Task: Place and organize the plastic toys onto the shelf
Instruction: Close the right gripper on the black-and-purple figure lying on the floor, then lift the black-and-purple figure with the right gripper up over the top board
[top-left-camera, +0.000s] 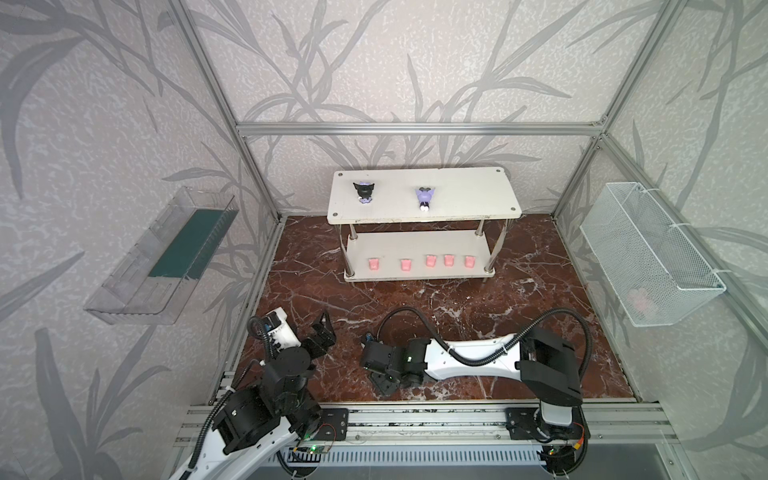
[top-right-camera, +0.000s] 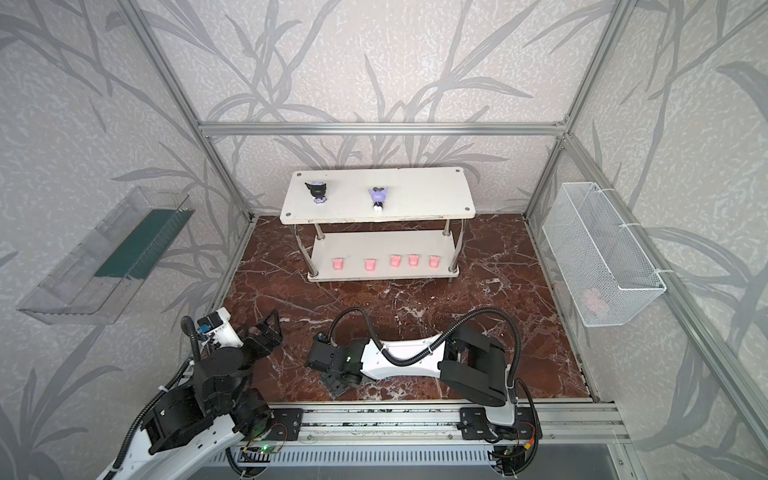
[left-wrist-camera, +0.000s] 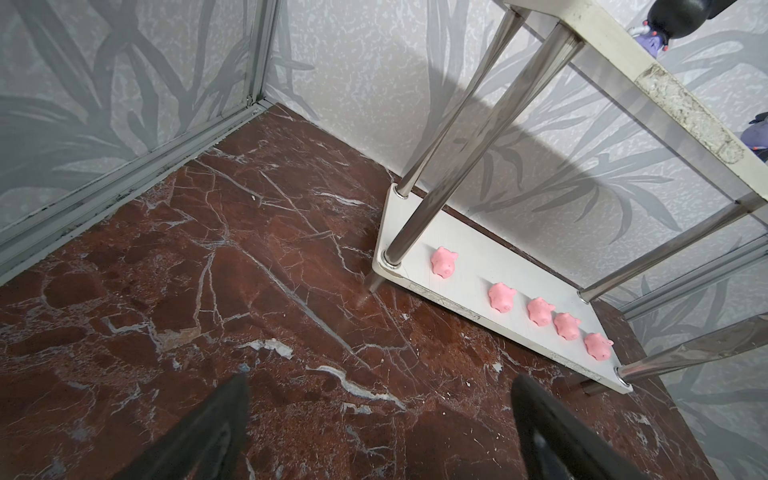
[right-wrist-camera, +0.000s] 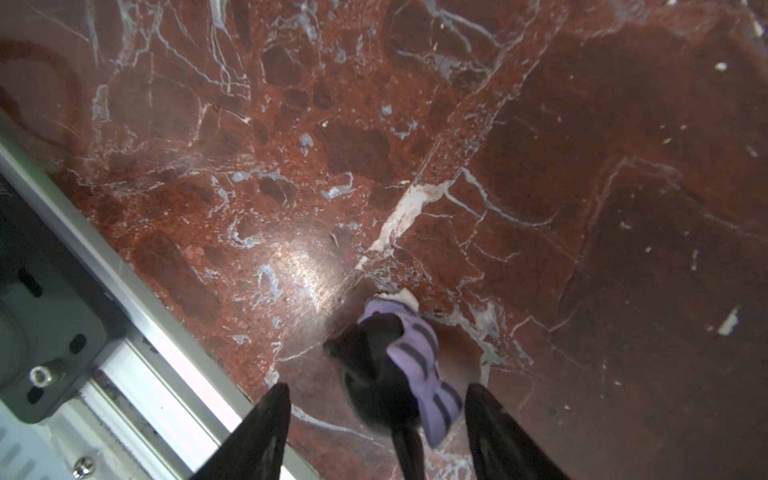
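Five pink piglets (top-left-camera: 431, 260) stand in one row along the front edge of the lower tier of the shelf (top-left-camera: 457, 195). Three are close together toward the right end and two are spaced wider toward the left. On the upper tier, two big-headed figurines are set well apart: a mostly black figurine (top-left-camera: 363, 192) left of centre and a lilac-headed figurine (top-left-camera: 424, 197) near the middle. A third figurine (right-wrist-camera: 395, 374), black with a lilac striped part, lies on the red marble bench (top-left-camera: 457, 316) close to the front rail (right-wrist-camera: 124, 286), well apart from the shelf. The right jaws point down at the bench and stand part open astride this figurine. The right wrist view shows a clear gap on one side and a near contact on the other, so the figurine is not clamped. In both top views the right arm (top-left-camera: 465, 357) hides it. The left jaws are spread wide and empty, held above bare bench at the front left, facing the shelf.
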